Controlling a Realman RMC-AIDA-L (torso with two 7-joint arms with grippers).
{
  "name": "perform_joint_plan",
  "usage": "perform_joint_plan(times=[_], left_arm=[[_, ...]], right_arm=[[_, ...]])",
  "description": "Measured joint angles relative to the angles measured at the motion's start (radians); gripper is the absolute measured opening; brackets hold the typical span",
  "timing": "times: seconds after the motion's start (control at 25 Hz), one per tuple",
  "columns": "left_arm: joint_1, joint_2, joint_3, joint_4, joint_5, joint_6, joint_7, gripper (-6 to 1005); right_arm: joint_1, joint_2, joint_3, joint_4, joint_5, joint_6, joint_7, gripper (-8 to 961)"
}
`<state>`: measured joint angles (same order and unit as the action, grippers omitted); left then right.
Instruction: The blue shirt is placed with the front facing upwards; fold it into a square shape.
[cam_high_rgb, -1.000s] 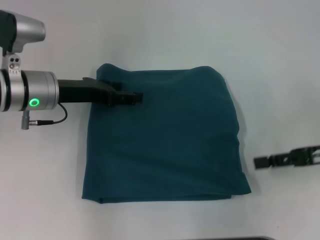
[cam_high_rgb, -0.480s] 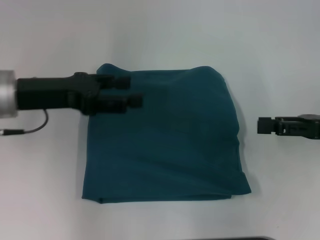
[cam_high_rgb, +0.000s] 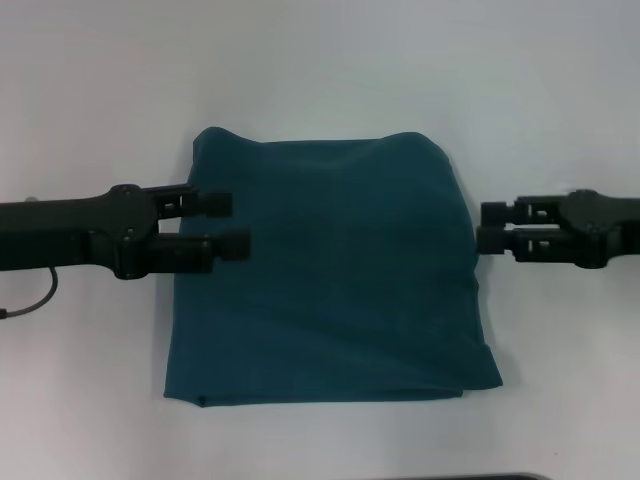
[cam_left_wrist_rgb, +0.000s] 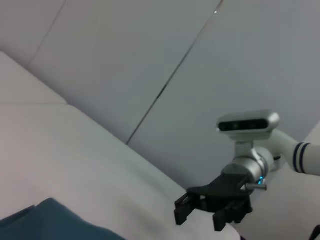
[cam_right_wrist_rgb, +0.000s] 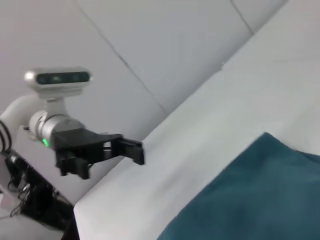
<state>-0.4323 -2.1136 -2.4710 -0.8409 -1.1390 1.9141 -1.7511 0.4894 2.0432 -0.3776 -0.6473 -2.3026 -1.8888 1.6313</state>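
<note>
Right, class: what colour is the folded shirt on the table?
The blue shirt is a plain dark teal-blue, with no print showing; the head view shows it best.

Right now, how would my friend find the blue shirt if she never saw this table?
Look at the big white table in front of the robot. In its middle lies the blue shirt, folded into a plain teal square. The left pincer and right pincer point at its sides, and it is the only cloth there.
</note>
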Motion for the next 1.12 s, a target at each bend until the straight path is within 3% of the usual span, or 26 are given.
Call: perform_joint_plan(times=[0.36,1.12], left_arm=[[0.01,0.002,0.007,0.003,0.026,-0.03,0.037,842],[-0.006,0.011,0.006,0.003,0.027,-0.036,0.032,842]], right_arm=[[0.046,0.006,-0.09,-0.063,0.001,-0.032,-0.006,635],[0.054,0.004,-0.092,-0.12,0.0,-0.078,0.016,635]])
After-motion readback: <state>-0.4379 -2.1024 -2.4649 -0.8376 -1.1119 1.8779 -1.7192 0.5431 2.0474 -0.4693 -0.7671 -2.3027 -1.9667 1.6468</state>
